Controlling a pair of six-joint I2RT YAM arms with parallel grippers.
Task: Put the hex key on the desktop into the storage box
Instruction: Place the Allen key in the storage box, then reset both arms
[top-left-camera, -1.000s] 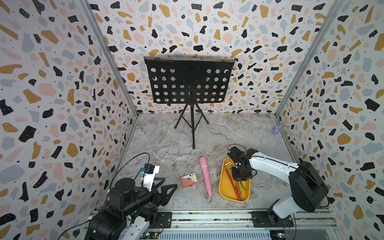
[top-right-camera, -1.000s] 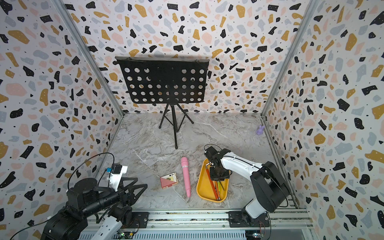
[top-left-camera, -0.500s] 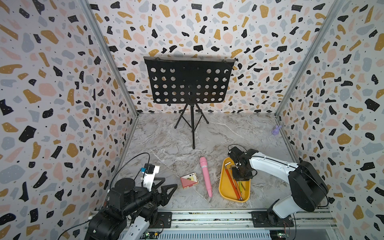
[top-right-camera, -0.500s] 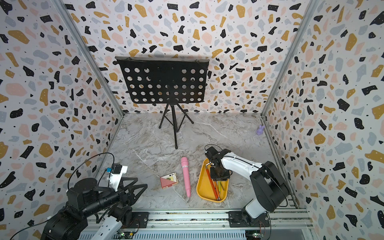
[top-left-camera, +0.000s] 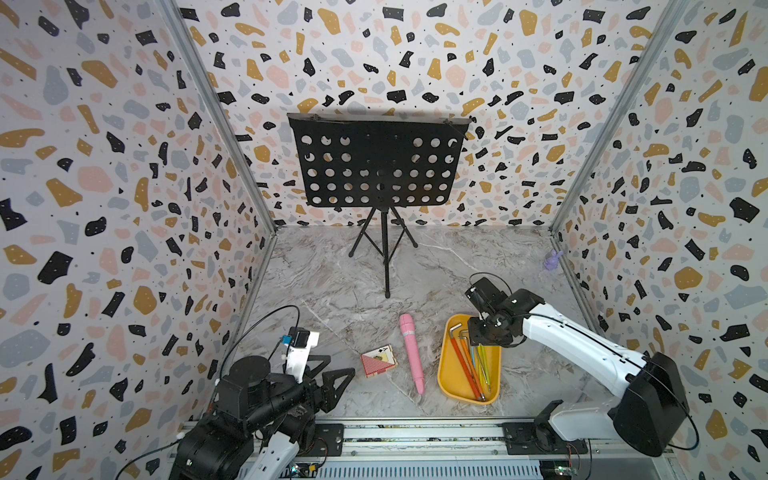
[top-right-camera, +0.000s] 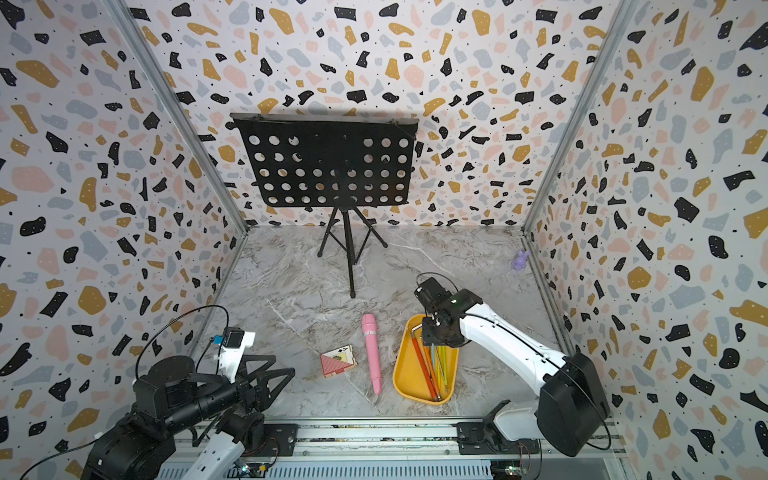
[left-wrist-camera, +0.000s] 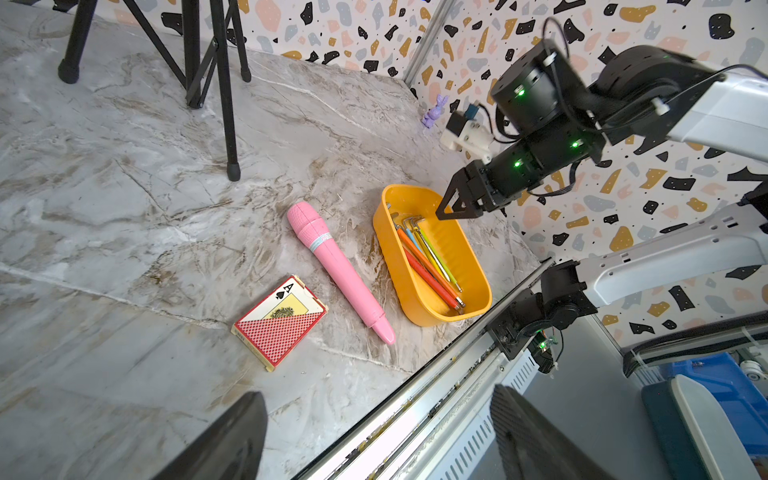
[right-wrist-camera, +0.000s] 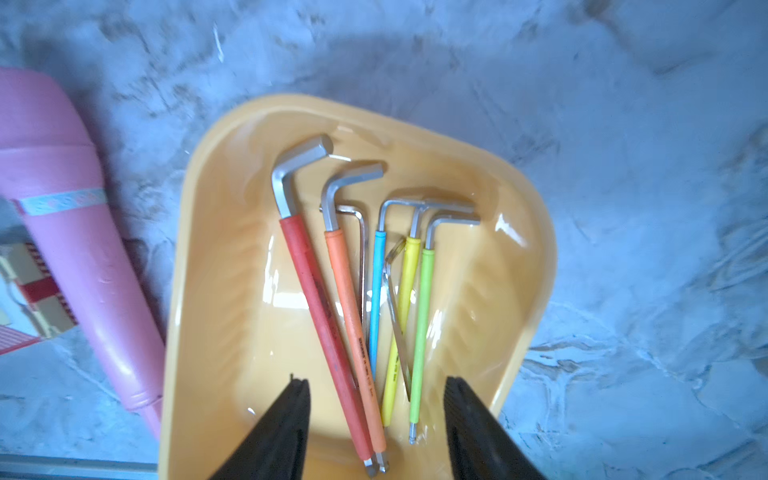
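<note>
End effector (right) (right-wrist-camera: 376, 379) | jaws apart, empty | hovering over hex keys (right-wrist-camera: 377, 291) in storage box (right-wrist-camera: 216, 291)

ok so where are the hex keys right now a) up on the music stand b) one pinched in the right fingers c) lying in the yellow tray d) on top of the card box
C: the hex keys lie together on the floor of the yellow tray, while the right fingers stand apart above them, gripping nothing.
</note>
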